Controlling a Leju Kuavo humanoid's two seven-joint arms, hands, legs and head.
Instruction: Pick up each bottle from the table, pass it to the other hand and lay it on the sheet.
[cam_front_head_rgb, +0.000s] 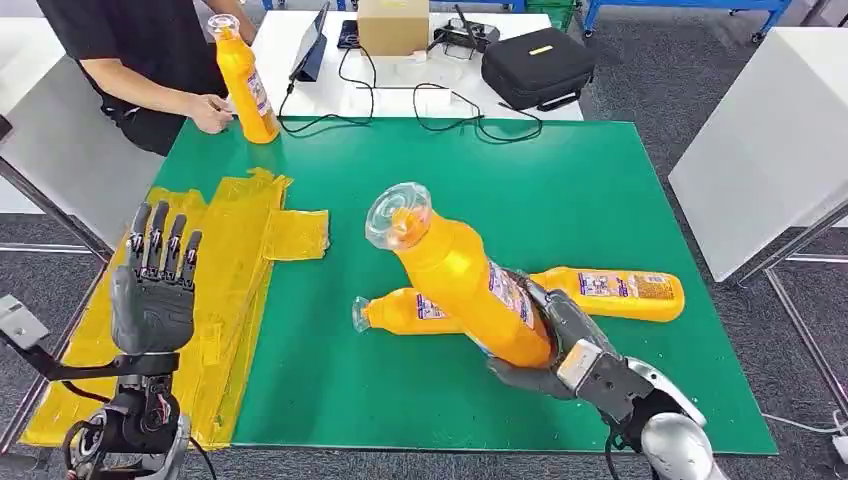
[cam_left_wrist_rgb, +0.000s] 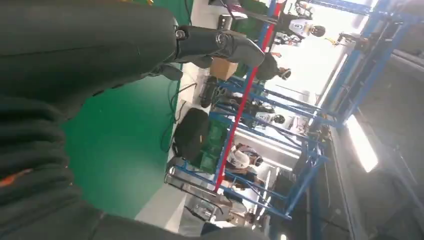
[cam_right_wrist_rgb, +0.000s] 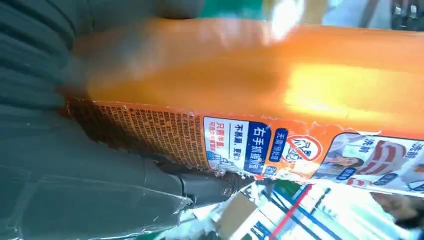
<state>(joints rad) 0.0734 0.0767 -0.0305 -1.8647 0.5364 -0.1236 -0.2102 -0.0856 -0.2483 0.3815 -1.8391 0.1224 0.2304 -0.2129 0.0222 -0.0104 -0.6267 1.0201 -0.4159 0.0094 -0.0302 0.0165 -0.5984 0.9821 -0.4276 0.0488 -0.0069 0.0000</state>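
My right hand (cam_front_head_rgb: 555, 345) grips an orange bottle (cam_front_head_rgb: 460, 275) by its lower body and holds it tilted above the green mat, clear cap pointing up and to the left. The right wrist view is close on that orange bottle (cam_right_wrist_rgb: 260, 90) and its printed label, with my dark fingers (cam_right_wrist_rgb: 210, 185) wrapped under it. A second orange bottle (cam_front_head_rgb: 560, 298) lies on its side on the mat behind the held one. A third bottle (cam_front_head_rgb: 245, 85) stands upright at the far left corner, beside a person's hand (cam_front_head_rgb: 208, 112). My left hand (cam_front_head_rgb: 155, 285) is raised over the yellow sheet (cam_front_head_rgb: 230, 270), fingers spread, holding nothing.
The green mat (cam_front_head_rgb: 400, 400) covers the table. Behind it stand a white table with a cardboard box (cam_front_head_rgb: 392, 25), cables, a laptop and a black case (cam_front_head_rgb: 535, 65). A white cabinet (cam_front_head_rgb: 770, 140) stands on the right. A person in black (cam_front_head_rgb: 130, 40) is at the far left.
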